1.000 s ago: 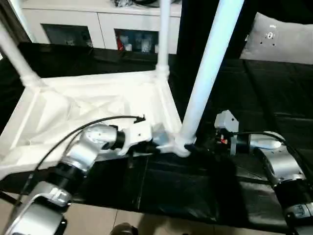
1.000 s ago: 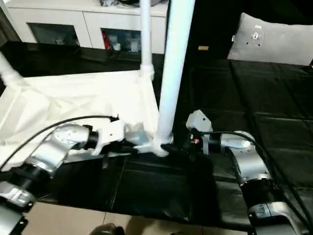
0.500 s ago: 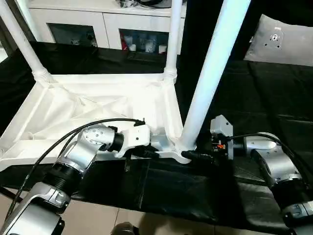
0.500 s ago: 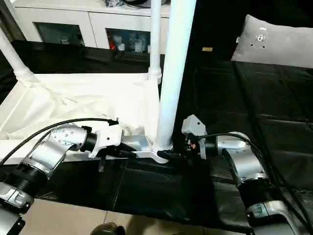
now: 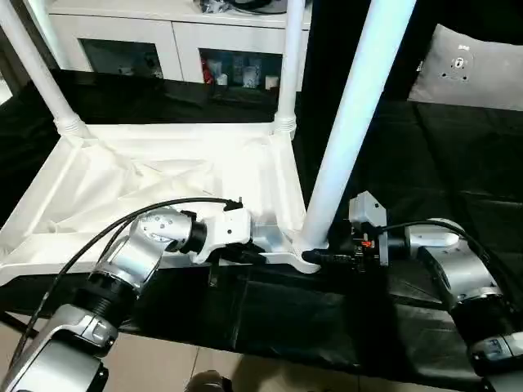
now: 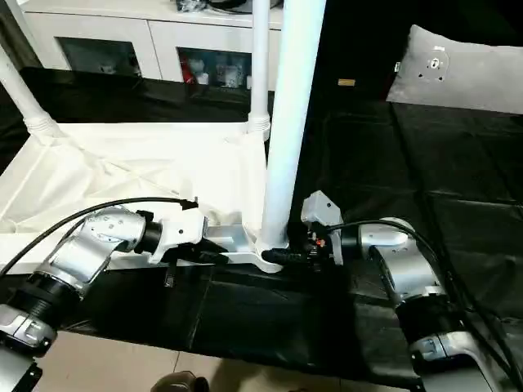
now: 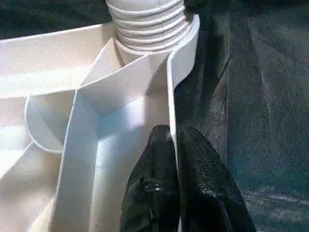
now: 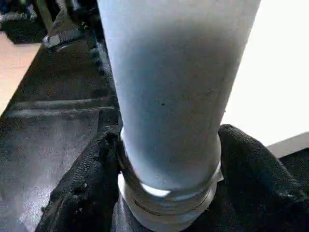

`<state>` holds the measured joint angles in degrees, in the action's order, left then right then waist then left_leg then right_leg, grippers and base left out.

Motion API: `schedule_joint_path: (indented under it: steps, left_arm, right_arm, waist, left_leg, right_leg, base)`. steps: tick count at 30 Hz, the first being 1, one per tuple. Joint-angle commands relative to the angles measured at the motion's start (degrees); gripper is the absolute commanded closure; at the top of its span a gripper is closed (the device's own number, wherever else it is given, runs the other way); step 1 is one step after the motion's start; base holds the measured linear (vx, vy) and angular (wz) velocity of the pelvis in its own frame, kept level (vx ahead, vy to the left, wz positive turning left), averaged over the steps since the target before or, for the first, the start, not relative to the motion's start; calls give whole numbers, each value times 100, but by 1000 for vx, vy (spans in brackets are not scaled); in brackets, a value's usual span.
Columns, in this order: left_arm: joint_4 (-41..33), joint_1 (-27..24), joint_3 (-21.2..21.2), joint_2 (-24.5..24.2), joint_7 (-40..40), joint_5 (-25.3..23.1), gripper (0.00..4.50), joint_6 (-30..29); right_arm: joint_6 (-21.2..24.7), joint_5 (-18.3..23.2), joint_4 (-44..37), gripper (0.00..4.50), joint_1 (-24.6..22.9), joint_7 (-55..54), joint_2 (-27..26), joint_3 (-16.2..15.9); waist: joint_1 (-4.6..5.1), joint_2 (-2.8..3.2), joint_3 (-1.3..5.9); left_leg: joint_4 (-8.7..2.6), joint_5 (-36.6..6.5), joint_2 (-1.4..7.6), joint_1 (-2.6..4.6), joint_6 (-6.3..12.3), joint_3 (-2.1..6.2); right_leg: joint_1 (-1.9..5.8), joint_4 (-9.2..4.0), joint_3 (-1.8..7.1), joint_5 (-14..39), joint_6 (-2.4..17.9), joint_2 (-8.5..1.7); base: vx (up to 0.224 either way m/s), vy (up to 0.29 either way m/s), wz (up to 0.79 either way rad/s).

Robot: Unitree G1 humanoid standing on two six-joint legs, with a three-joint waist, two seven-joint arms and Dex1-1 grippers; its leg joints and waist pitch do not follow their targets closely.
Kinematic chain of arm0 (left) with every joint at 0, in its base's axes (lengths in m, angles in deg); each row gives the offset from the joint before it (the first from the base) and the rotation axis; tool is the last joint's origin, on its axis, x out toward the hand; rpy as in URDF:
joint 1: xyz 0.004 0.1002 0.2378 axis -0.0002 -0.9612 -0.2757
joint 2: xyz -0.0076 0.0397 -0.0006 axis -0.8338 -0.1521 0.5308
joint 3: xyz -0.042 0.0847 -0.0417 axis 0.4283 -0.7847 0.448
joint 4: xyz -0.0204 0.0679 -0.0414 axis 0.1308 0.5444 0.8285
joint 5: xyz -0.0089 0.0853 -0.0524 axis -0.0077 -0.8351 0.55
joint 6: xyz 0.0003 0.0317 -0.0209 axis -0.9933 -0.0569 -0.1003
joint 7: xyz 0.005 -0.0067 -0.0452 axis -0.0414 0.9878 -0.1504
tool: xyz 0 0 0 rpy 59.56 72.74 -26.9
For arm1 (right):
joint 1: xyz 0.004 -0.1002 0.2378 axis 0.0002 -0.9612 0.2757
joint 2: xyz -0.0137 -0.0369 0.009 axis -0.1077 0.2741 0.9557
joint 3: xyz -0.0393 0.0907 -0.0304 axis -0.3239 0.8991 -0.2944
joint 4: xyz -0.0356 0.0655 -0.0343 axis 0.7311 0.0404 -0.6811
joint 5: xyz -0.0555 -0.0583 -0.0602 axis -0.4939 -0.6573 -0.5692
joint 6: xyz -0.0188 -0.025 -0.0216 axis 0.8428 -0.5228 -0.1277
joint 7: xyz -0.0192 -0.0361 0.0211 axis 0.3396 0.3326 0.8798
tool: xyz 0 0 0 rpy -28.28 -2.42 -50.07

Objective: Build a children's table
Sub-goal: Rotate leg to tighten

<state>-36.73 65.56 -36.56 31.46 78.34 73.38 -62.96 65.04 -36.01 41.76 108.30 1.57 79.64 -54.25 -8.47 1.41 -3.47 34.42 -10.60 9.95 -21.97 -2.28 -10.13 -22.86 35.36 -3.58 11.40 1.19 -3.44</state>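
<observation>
The children's table (image 5: pixel 163 175) lies upside down on black cloth, white and ribbed, with three legs standing in its corner sockets. My left gripper (image 7: pixel 173 133) is shut on the thin front rim beside the near right corner, one black finger on each side of the wall; it also shows as the left gripper (image 5: pixel 260 255) in the left eye view. The near leg (image 5: pixel 351 122) rises from that corner socket. My right gripper (image 5: pixel 315 257) reaches in from the right, and its fingers (image 8: pixel 87 183) press against both sides of the leg's base, just above the threaded collar.
A white cabinet (image 5: pixel 180 41) with dark glass compartments stands behind the table. A grey pillow (image 5: pixel 470 65) lies at the back right on the black cloth (image 5: pixel 458 163). Light floor (image 5: pixel 163 367) shows along the cloth's front edge.
The right gripper's fingers have closed in around the base of the near leg. The left gripper keeps its hold on the rim. The camera has tilted, shifting the whole picture.
</observation>
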Motion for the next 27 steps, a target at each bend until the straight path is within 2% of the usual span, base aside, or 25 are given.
schedule_joint_path:
  steps: [1,4,6,7,8,9,10,12,13,14,16,18,19,22,23,27]
  left_arm:
    - [32,-74,-123,166,-149,-52,450,-195]
    - [-28,-51,54,434,-510,80,450,-615]
    - [57,78,183,784,-1069,45,450,-875]
    - [62,84,187,800,-1093,43,450,-883]
    - [117,130,205,902,-1250,15,450,-920]
    - [212,194,238,1039,-1491,-53,450,-961]
    - [371,304,316,1302,-1950,-129,450,-1096]
    - [523,418,428,1628,-2504,-158,450,-1286]
    - [633,510,541,1920,-3014,-179,450,-1437]
    - [664,539,581,2026,-3197,-193,450,-1491]
    - [688,588,594,2318,-3630,-345,450,-1565]
    - [671,589,511,2438,-3705,-445,450,-1552]
    - [648,576,419,2420,-3667,-525,450,-1513]
    - [667,576,343,2401,-3668,-624,450,-1498]
    - [689,581,357,2365,-3691,-642,450,-1507]
    - [671,537,417,2185,-3617,-682,450,-1518]
  right_arm:
    - [257,75,-172,182,-81,-221,-196,-50]
    - [595,-77,-36,183,-37,-1370,-653,167]
    - [710,-312,222,183,48,-2582,-1111,361]
    - [715,-320,231,183,50,-2627,-1130,368]
    - [721,-387,282,183,61,-2894,-1240,390]
    - [766,-442,327,183,72,-3192,-1365,416]
    - [887,-510,422,183,113,-3695,-1576,478]
    - [1001,-570,520,183,176,-4216,-1799,557]
    - [1062,-602,596,183,241,-4640,-1983,644]
    - [1087,-615,617,183,264,-4793,-2050,679]
    - [941,-898,687,183,335,-5044,-2104,580]
    - [849,-831,740,183,373,-5126,-2173,663]
    - [881,-740,720,113,366,-5097,-2186,708]
    - [943,-628,637,106,331,-5046,-2222,793]
    - [937,-622,588,77,297,-5054,-2218,812]
    - [694,-612,502,58,173,-4928,-2097,862]
  waist:
    - [14,-49,438]
    - [66,-57,401]
    - [126,-56,373]
    - [187,-54,355]
    - [224,-73,357]
    - [245,-62,353]
    - [278,-49,342]
    - [316,-67,327]
    - [339,-90,301]
    - [335,-68,308]
    - [319,-73,334]
    - [325,-76,346]
    - [312,-65,361]
    - [300,-69,377]
    - [296,-75,371]
    - [273,-58,363]
  left_leg:
    - [-361,-635,385,104,484,112]
    - [-402,-991,372,126,265,115]
    - [-445,-1181,357,105,90,143]
    - [-465,-1403,335,126,-34,156]
    - [-474,-1498,332,130,-80,182]
    - [-479,-1505,332,129,-76,174]
    - [-477,-1588,333,166,-96,161]
    - [-485,-1713,324,199,-128,162]
    - [-484,-1836,304,218,-104,160]
    - [-477,-1861,305,243,-107,172]
    - [-484,-1730,321,236,-64,170]
    - [-501,-1621,320,194,-23,173]
    - [-496,-1493,325,177,36,168]
    - [-483,-1275,322,146,143,152]
    - [-478,-1273,321,155,165,145]
    - [-487,-1336,326,157,148,148]
  right_leg:
    - [282,-333,280,424,1459,-540]
    - [259,-413,288,1115,1343,-560]
    - [268,-452,285,1606,1187,-578]
    - [250,-512,275,2008,1079,-586]
    - [274,-539,275,2255,951,-597]
    - [261,-550,281,2268,917,-589]
    - [223,-573,287,2306,902,-570]
    - [209,-594,284,2390,905,-564]
    - [196,-644,277,2656,848,-571]
    - [195,-665,274,2821,797,-588]
    - [206,-675,289,2651,761,-587]
    - [236,-635,285,2310,784,-569]
    - [249,-611,295,2028,822,-573]
    - [276,-554,299,1506,966,-572]
    - [274,-557,298,1491,993,-575]
    - [273,-580,294,1720,941,-588]
  base:
    - [0,0,0]
    - [0,0,0]
    - [0,0,0]
    - [0,0,0]
    - [0,0,0]
    - [0,0,0]
    - [0,0,0]
    - [0,0,0]
    - [0,0,0]
    - [0,0,0]
    - [0,0,0]
    - [0,0,0]
    - [0,0,0]
    - [0,0,0]
    - [0,0,0]
    - [0,0,0]
